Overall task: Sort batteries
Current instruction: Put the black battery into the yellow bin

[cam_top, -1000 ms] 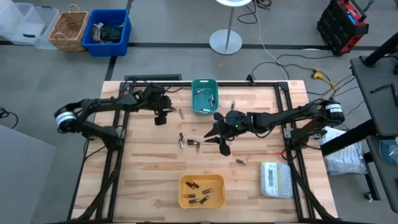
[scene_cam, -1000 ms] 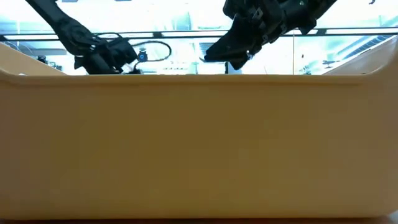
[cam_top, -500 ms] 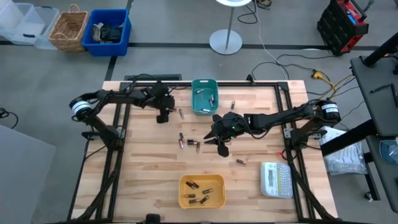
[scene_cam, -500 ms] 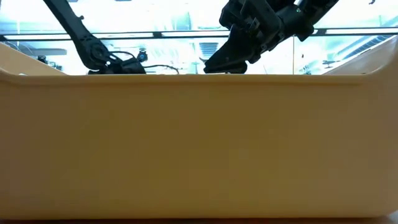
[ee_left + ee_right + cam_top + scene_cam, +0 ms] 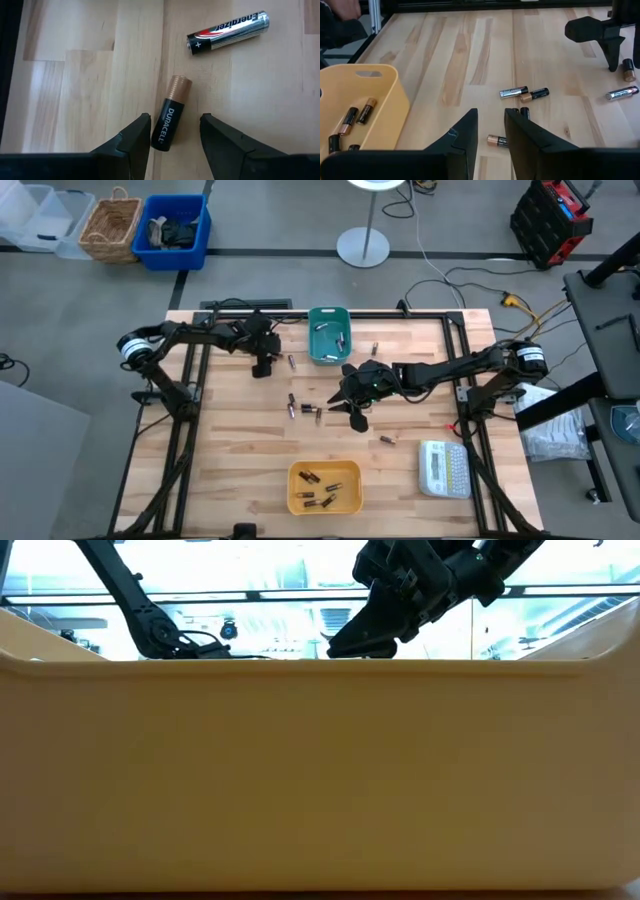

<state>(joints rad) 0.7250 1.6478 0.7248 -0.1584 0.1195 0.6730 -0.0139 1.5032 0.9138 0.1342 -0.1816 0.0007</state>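
My left pincer (image 5: 172, 135) stands with fingers apart over the wooden surface (image 5: 230, 440), a black and copper battery (image 5: 169, 121) between the tips, untouched. Just beyond lies a silver battery (image 5: 228, 33), with free wood around both. My right pincer (image 5: 352, 395), also spread, hangs mid-surface over a small cluster of batteries (image 5: 524, 93). The yellow bin (image 5: 324, 486) at the near edge holds several cells; the teal bin (image 5: 328, 333) is at the far edge. The white label maker (image 5: 444, 468) sits at the near right corner.
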